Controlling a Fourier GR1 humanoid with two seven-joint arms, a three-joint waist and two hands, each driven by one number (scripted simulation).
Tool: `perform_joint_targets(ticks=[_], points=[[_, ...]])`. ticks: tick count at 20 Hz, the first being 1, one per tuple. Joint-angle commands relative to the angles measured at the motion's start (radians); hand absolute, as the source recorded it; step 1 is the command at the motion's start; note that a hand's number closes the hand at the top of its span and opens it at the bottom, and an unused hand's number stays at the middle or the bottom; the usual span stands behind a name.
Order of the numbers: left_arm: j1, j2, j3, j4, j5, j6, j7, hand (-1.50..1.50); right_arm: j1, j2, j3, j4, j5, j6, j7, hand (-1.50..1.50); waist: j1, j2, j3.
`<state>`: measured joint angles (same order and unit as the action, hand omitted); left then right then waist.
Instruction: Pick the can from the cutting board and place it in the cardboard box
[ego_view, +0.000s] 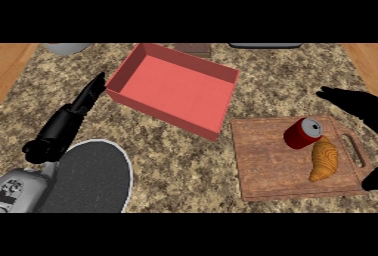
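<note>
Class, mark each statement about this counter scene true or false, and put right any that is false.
1. The can and the croissant both lie on the cutting board. True.
2. The box stands to the view's left of the cutting board, further from the robot. True.
3. The right hand is curled round the can. False: it is at the view's right edge, apart from the can, and holds nothing.
4. The left hand is over the cutting board. False: it is at the view's left, on the far side of the box from the board, with straight fingers.
</note>
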<state>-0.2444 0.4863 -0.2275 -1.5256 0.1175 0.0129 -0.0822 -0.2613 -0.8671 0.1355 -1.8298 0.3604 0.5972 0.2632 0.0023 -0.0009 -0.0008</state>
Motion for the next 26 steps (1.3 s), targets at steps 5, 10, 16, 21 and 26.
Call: perform_joint_targets(ticks=[5, 10, 16, 21, 26], points=[[0.036, -0.039, 0.059, -0.004, -0.044, -0.053, -0.015, 0.00, 0.045, 0.129, 0.016, -0.103, 0.062, 0.101, 0.160, -1.50, -0.003, -0.001, 0.001], [-0.015, -0.065, 0.068, -0.060, -0.053, -0.067, 0.099, 0.00, 0.043, 0.172, 0.053, -0.011, 0.248, 0.001, 0.089, -1.50, -0.001, 0.001, 0.001], [0.022, -0.102, 0.113, -0.069, -0.110, -0.101, 0.069, 0.00, -0.007, 0.228, 0.013, 0.002, 0.299, 0.085, 0.074, -1.50, -0.001, 0.000, 0.001], [0.001, -0.141, 0.136, 0.002, -0.148, -0.111, 0.021, 0.00, -0.043, 0.276, 0.038, 0.115, 0.407, 0.061, 0.048, -1.50, 0.000, 0.001, 0.001], [0.020, -0.146, 0.161, 0.013, -0.167, -0.156, -0.009, 0.00, -0.031, 0.282, 0.024, 0.248, 0.486, -0.009, -0.080, -1.50, 0.000, 0.001, 0.001]])
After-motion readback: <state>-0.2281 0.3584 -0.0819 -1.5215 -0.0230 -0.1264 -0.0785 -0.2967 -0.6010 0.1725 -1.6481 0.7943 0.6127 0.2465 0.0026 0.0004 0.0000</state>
